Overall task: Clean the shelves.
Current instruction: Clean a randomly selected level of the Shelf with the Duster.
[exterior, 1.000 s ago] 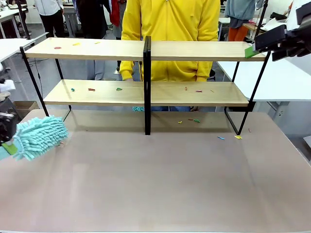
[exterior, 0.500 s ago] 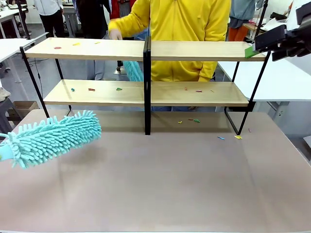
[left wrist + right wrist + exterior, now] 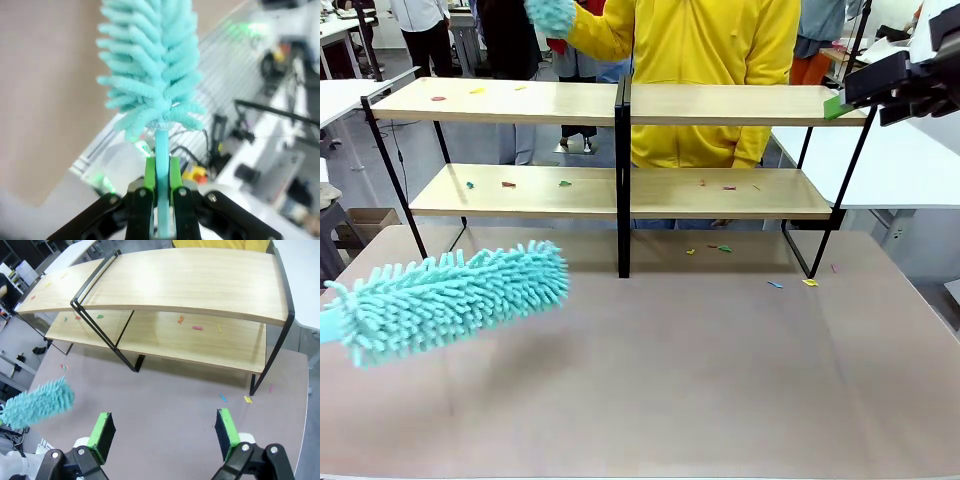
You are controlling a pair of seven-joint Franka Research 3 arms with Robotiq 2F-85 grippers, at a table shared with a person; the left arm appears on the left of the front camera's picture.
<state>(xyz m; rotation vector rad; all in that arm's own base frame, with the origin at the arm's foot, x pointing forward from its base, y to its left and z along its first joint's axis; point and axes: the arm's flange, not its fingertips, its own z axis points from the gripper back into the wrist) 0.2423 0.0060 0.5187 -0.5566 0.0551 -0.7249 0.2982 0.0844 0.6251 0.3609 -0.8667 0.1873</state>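
1. You are in the approach step. Your left gripper [image 3: 162, 172] is clamped on the thin handle of the teal duster [image 3: 455, 298]. Its fluffy head hangs over the table's [image 3: 700, 400] left side, apart from the rack.
2. Your right gripper [image 3: 164, 436] is empty, its jaws wide apart, high by the rack's right end.
3. The shelves [image 3: 740, 103] stand along the table's far side, with coloured scraps [image 3: 508, 184] on both boards.
4. The next move, as I judge it, is to carry the duster head onto a left board and sweep along it. Mind the person's own duster [image 3: 552, 12] raised above the top board.
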